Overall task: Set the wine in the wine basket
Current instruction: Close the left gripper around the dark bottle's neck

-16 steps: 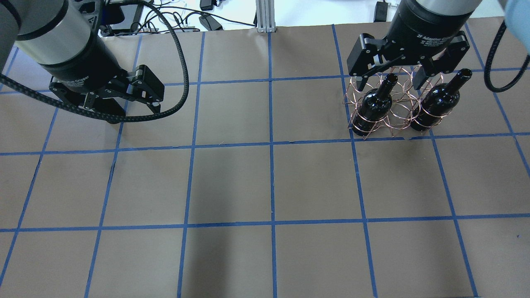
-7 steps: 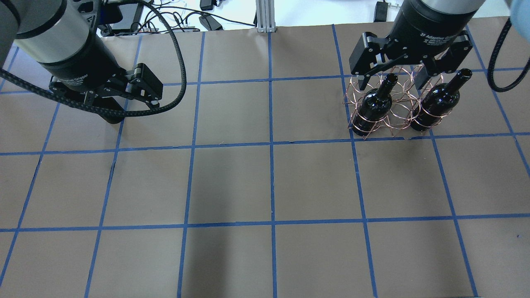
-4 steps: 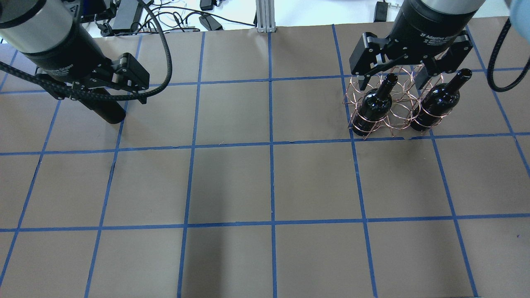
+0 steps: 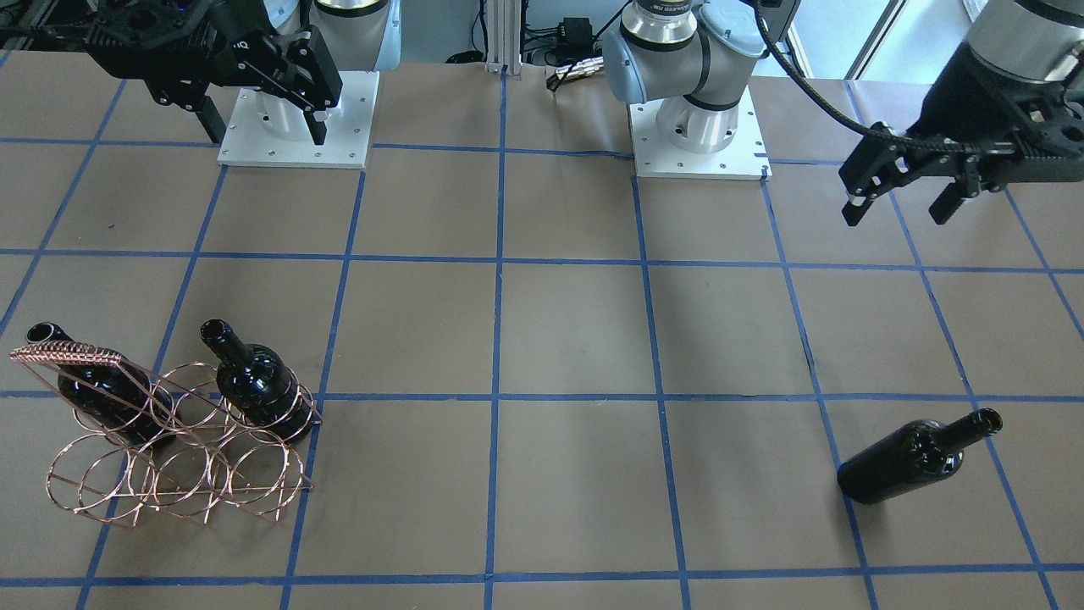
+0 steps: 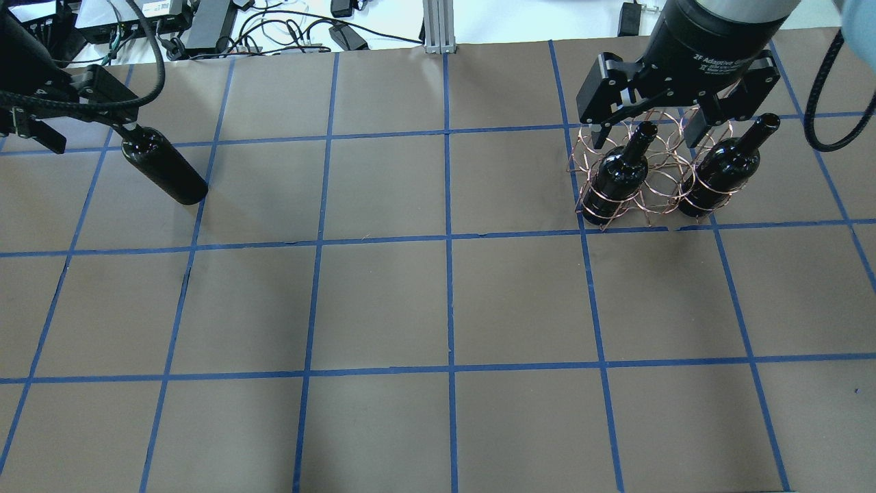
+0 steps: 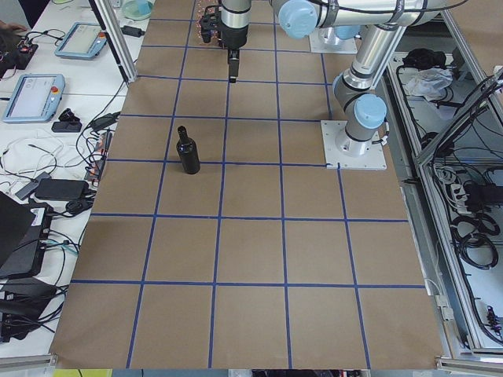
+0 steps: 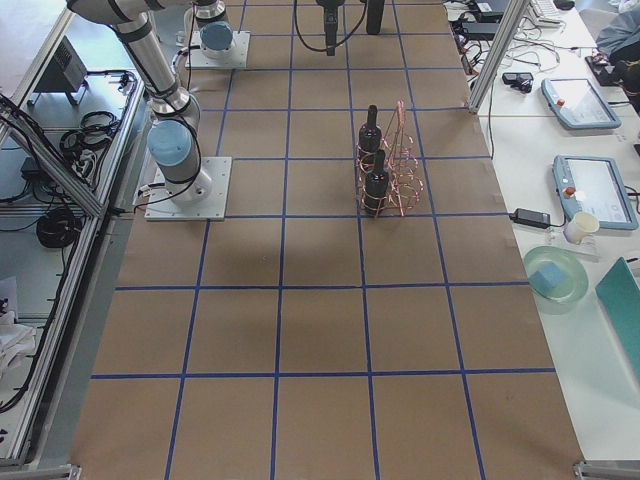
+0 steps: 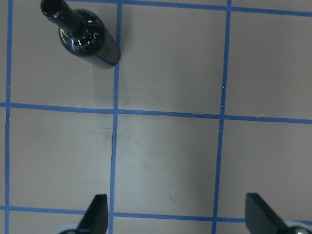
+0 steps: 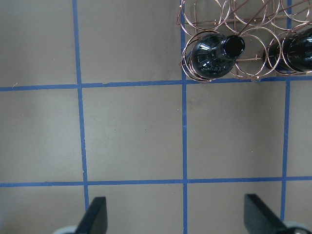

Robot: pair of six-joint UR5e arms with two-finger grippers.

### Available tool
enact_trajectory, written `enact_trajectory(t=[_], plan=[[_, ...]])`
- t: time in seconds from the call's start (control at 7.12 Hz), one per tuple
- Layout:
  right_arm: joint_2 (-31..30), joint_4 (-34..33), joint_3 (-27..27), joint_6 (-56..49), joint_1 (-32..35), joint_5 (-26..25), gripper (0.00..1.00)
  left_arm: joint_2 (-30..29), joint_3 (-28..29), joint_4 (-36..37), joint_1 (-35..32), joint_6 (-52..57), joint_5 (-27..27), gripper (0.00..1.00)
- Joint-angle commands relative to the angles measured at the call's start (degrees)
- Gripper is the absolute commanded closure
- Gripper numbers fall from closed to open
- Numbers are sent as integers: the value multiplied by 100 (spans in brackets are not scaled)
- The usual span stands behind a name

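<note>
The left gripper (image 4: 895, 212), claws apart and empty, has pulled back from above the wine (image 5: 164, 166), leaving the dark bottle standing alone on the left of the table (image 5: 445, 308), well apart from the wine basket (image 4: 85, 351). The right gripper (image 4: 264, 129), also spread open, hangs by the basket, where two other bottles (image 5: 619, 179) already sit. The last bottle looks yet to be grasped.

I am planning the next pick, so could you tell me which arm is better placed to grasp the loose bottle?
Left. The left gripper hangs open on the loose bottle's side of the table, while the right gripper is far across, by the basket.
</note>
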Motion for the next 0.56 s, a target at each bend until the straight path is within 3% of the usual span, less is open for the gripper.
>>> enact_trajectory(t=[0.0,0.42], plan=[[0,0,0,0,0,0,0,-636,294,481,416,757,-11,0],[-17,-9,0,0,0,-26,0,-1410,321,1317,470,978,-326,0]])
